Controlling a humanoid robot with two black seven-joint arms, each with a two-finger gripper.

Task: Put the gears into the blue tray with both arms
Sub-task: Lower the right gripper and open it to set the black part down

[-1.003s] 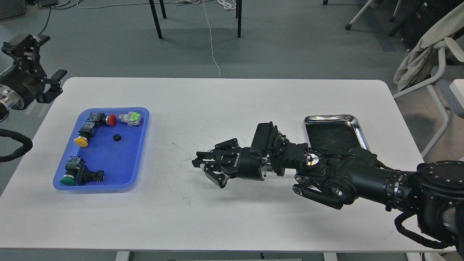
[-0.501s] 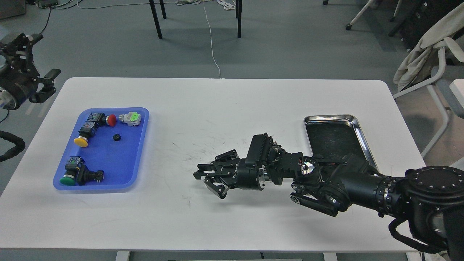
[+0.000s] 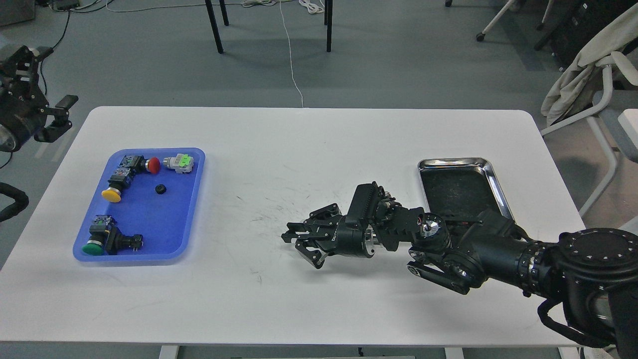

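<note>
The blue tray [image 3: 149, 224] lies at the left of the white table. One small black gear [image 3: 160, 189] rests flat inside it, near the middle of its far half. My right gripper [image 3: 301, 249] hovers low over the table's centre, well to the right of the tray, nearly closed, and I see nothing between its fingers. My left gripper [image 3: 52, 77] hangs beyond the table's left edge, up and left of the tray, its fingers spread open and empty.
Push-button switches with red [image 3: 153, 165], yellow [image 3: 111, 195] and green [image 3: 93, 248] caps lie in the blue tray, plus a white-and-green part [image 3: 180, 162]. A shiny steel tray [image 3: 491, 174] sits at the right, partly behind my right arm. Chairs stand off the table's right side.
My right gripper has dropped closer to the table. My left gripper has pulled farther left, away from the table. The gear and the tray have not moved.
</note>
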